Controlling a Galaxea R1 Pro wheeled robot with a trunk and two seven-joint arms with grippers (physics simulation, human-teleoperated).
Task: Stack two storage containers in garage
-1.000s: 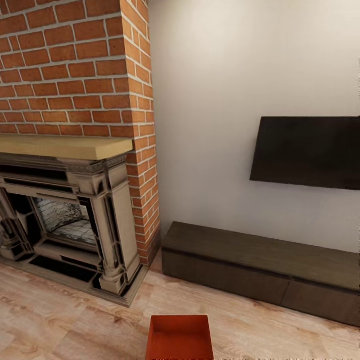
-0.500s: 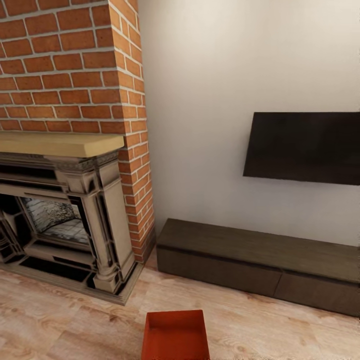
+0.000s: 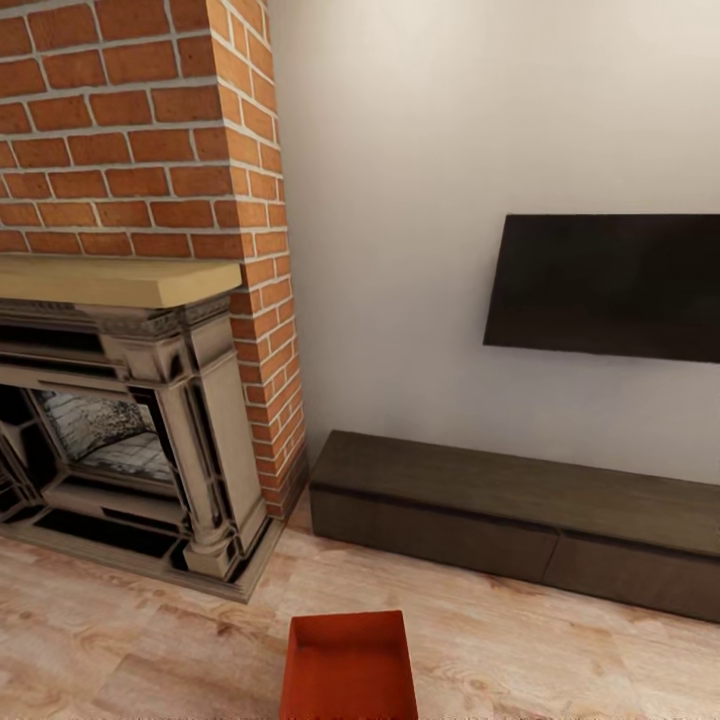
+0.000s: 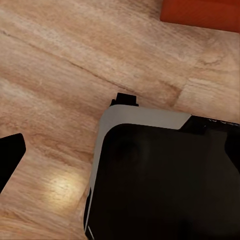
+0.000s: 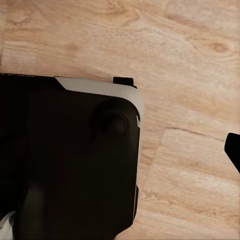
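Note:
One red-orange storage container (image 3: pixel 350 668) sits on the light wood plank floor of the living room, at the bottom centre of the head view, open side up and empty. In the left wrist view a corner of this container (image 4: pixel 200 14) shows beyond the robot's dark base. One black fingertip (image 4: pixel 10 155) of my left gripper hangs over bare planks, well short of the container. A black fingertip (image 5: pixel 234 150) of my right gripper also hangs over bare floor. Neither holds anything that I can see.
A brick fireplace (image 3: pixel 130 440) with a wooden mantel stands at the left. A low dark cabinet (image 3: pixel 500 505) runs along the white wall under a wall-mounted black screen (image 3: pixel 610 285). The robot's own base (image 4: pixel 160 180) (image 5: pixel 65 150) takes up much of both wrist views.
The whole head view has shifted, so the camera moved: fireplace, cabinet and container sit a little further left and higher in the picture. The container itself stays put on the floor.

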